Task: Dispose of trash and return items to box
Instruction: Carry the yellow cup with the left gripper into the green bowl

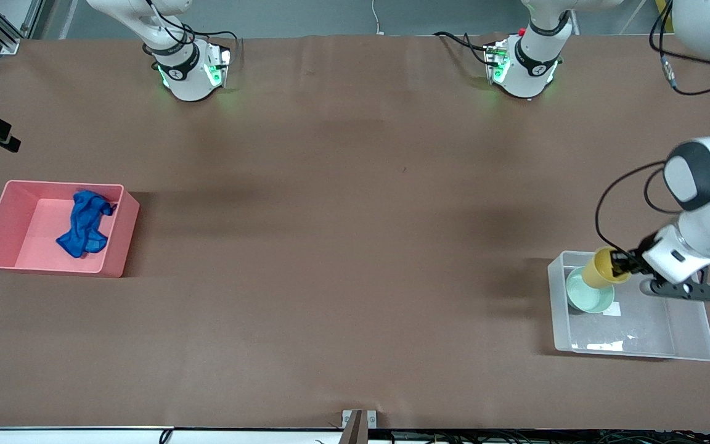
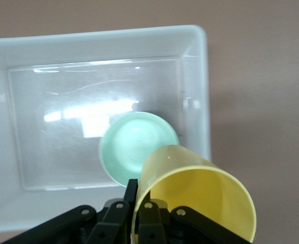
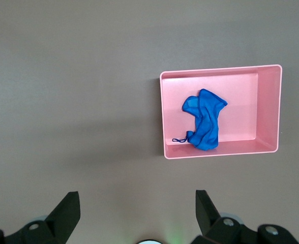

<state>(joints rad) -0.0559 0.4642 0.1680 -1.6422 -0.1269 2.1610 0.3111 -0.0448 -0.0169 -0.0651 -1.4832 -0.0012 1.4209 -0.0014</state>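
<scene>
Left pincer grips the smooth yellow cup tilted over the translucent rectangular box.

Brown surface: matt, cloth-like, faint creases
Large rectangular translucent clear plastic bin: glossy, smooth, bright glare on floor
Small yellow plastic cup: smooth, slightly translucent, soft sheen
Pale mint-green round bowl: smooth, glossy
Pink rectangular plastic bin: smooth, semi-matt
Bright blue cloth rag: soft, crumpled, matt
</scene>
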